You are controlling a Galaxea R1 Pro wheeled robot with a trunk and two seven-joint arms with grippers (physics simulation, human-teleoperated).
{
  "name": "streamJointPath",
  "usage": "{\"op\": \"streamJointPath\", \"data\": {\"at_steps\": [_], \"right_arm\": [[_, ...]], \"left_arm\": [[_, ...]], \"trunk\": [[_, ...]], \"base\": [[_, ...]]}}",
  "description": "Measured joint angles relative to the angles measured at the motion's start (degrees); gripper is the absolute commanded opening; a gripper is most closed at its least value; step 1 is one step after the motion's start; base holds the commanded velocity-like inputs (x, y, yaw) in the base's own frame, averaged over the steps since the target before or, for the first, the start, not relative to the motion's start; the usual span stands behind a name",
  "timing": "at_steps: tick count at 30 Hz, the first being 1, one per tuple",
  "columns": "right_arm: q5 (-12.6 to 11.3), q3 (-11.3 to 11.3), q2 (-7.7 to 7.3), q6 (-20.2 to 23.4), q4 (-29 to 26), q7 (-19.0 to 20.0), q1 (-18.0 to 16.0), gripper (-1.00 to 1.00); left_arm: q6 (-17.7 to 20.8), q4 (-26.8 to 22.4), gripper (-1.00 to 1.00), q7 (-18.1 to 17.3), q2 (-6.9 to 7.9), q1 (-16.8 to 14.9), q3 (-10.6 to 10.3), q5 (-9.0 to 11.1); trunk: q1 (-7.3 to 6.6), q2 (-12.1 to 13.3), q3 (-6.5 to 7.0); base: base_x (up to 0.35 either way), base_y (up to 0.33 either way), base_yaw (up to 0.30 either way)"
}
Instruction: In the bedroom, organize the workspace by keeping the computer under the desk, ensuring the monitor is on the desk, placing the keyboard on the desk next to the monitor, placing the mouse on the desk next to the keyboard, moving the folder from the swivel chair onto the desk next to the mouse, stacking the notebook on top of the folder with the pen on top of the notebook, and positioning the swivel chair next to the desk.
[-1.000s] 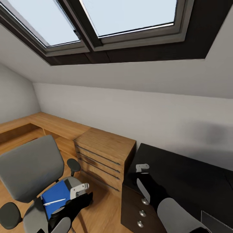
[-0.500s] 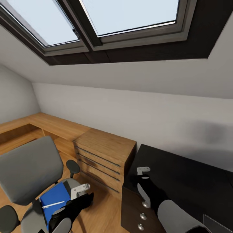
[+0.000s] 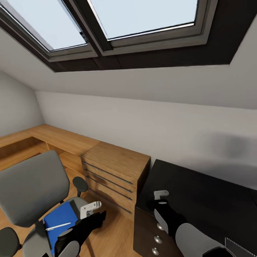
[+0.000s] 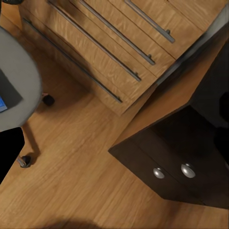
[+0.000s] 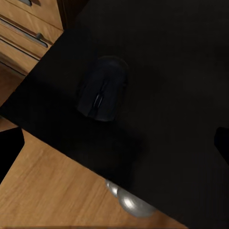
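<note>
The small black mouse (image 5: 102,89) lies on the black desk (image 3: 203,194) near its corner. My right gripper (image 3: 160,195) hovers just above it, open, with nothing between the fingers. The grey swivel chair (image 3: 32,185) stands at the lower left of the head view. A blue flat item (image 3: 61,218) lies on its seat; I cannot tell whether it is the folder or the notebook. The white pen (image 3: 59,225) rests on top of it. My left gripper (image 3: 91,207) is open beside the seat's right edge, over the wooden floor.
A light-wood chest (image 3: 114,167) with bar handles stands between the chair and the desk. The desk's black drawer unit (image 4: 176,167) has round silver knobs. A grey flat corner (image 3: 238,247), perhaps the keyboard, lies at the desk's lower right. The sloped wall holds skylights.
My right gripper has drawn back slightly toward the desk's near edge. The left gripper has shifted a little to the right. The whole view has drifted a bit, so the camera moved.
</note>
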Motion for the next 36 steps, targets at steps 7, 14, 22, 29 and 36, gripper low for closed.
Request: {"op": "streamJointPath", "data": {"at_steps": [7,14,22,29,36], "right_arm": [[0.06,0.00,0.02,-0.22,0.22,0.00,-0.01,1.00],[0.08,0.04,0.03,-0.28,0.27,0.00,-0.01,1.00],[0.08,0.07,-0.01,-0.29,0.20,0.00,0.00,1.00],[0.08,0.07,0.02,-0.29,0.19,0.01,-0.01,1.00],[0.08,0.02,0.00,-0.29,0.19,0.00,0.01,1.00]], "left_arm": [[-0.11,-0.12,1.00,0.04,0.12,0.00,-1.27,-0.01],[-0.14,-0.14,1.00,0.08,0.10,0.00,-2.04,-0.02],[-0.02,-0.03,1.00,0.09,0.09,0.00,-2.13,0.04],[0.02,0.03,1.00,0.09,0.09,0.00,-2.14,0.05],[0.00,0.08,1.00,0.13,0.07,0.00,-2.12,0.04]], "trunk": [[-0.03,-0.01,0.00],[-0.01,0.00,0.00],[0.00,0.00,0.00],[-0.03,-0.02,0.00],[0.00,0.00,0.00]], "base": [[0.172,0.000,0.000],[0.185,0.000,0.000],[0.042,0.000,0.000],[0.067,0.000,0.000],[0.080,0.000,0.000]]}}
